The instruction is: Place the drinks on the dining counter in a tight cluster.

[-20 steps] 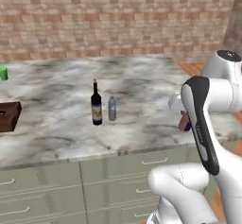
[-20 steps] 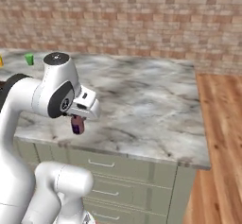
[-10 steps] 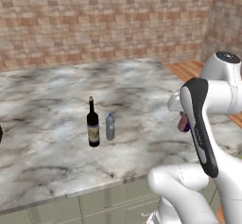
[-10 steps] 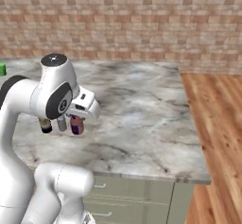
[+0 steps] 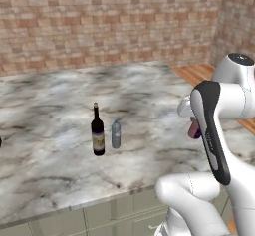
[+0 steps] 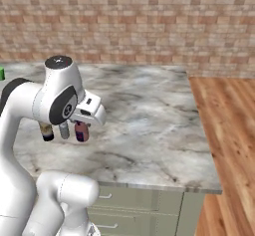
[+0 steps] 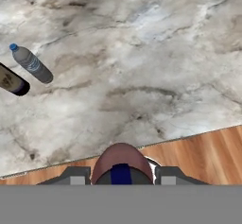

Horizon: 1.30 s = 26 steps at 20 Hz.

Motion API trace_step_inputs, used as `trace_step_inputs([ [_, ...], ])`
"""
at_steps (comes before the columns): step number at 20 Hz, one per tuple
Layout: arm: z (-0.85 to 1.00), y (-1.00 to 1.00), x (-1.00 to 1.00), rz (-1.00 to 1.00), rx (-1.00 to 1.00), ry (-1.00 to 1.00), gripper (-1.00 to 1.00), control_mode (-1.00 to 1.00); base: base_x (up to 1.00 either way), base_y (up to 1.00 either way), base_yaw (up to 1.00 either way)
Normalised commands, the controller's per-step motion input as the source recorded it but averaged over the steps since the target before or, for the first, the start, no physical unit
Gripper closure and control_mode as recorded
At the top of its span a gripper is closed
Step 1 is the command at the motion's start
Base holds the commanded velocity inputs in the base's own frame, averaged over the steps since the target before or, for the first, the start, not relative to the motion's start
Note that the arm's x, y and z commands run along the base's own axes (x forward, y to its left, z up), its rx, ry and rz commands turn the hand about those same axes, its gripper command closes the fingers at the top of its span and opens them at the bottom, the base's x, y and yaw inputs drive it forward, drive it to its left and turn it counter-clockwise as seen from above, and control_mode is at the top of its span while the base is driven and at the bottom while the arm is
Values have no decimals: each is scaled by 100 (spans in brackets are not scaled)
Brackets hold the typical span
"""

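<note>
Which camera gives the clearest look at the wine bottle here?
The left base view: the wine bottle stands upright on the marble counter, whole, with its label facing the camera, beside the water bottle. The right base view shows its lower part beneath the arm. The hand view cuts it off at the left edge.

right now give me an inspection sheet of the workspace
surface: marble dining counter, bare around the bottles
job's things: wine bottle and water bottle upright side by side, close together; red bottle held in the air above the counter edge, apart from the pair
clutter: green cup at the far left edge
gripper: gripper shut on red bottle, fingers flanking it
cables: nothing seen
surroundings: brick wall behind, wooden floor to the right, drawer fronts below
</note>
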Motion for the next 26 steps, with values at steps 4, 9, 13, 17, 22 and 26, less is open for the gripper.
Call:
trace_step_inputs([
  [4, 0, 0, 0, 0, 0, 0, 100, 100, 3, 5, 0],
  [9, 0, 0, 0, 0, 0, 0, 100, 100, 0, 0, 0],
  [13, 0, 0, 0, 0, 0, 0, 100, -100, 0, 0, 0],
  [17, 0, 22, 44, 22, 0, 0, 100, -100, 0, 0, 0],
  [22, 15, 18, 55, 24, -9, 11, 100, -100, 0, 0, 0],
  [26, 1, 31, 64, 8, -21, 5, 100, -100, 0, 0, 0],
])
